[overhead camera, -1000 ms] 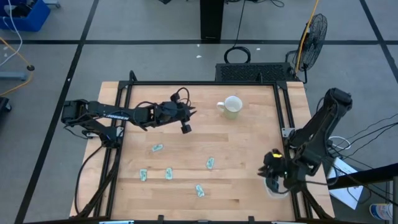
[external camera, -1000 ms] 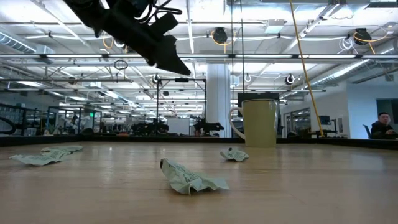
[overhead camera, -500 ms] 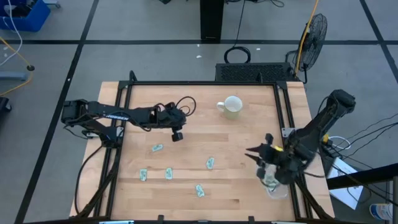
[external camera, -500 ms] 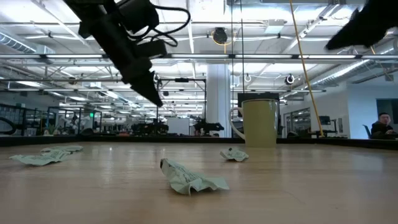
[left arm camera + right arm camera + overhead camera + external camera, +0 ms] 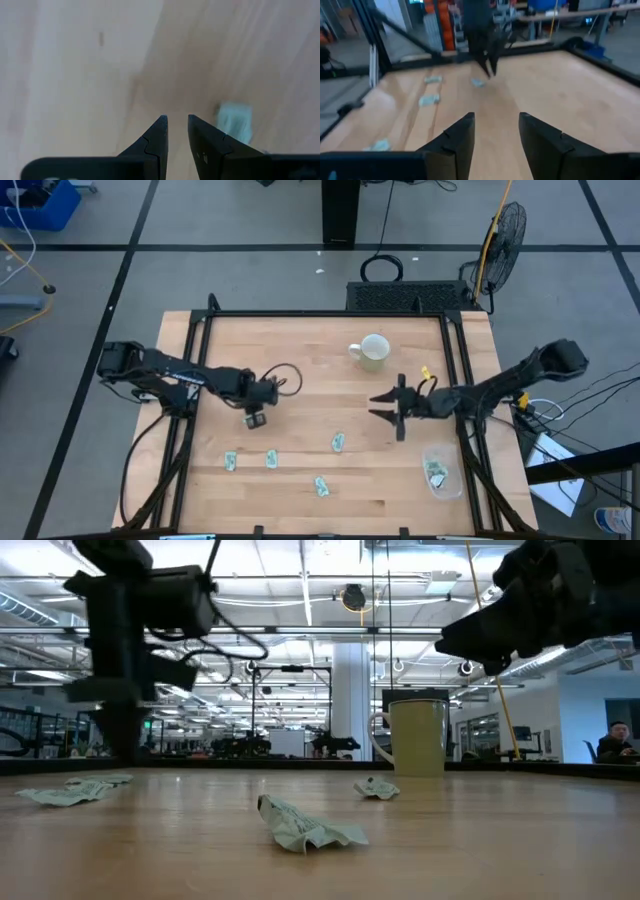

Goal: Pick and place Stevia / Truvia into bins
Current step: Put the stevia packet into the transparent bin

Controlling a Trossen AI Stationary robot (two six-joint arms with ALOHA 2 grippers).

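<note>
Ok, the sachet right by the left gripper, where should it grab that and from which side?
The sachet lies flat on the table, beside the left gripper rather than between its fingers. Probably best from straight above, pinching across its narrower width at the middle: flat paper offers no raised edge.

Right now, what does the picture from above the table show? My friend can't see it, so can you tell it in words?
Two dark robot arms reach over a wooden table: the left gripper points down near a green packet, and the right gripper hangs open mid-table. Four more packets lie along the near side, a white mug stands at the back, and a clear tub holds packets.
</note>
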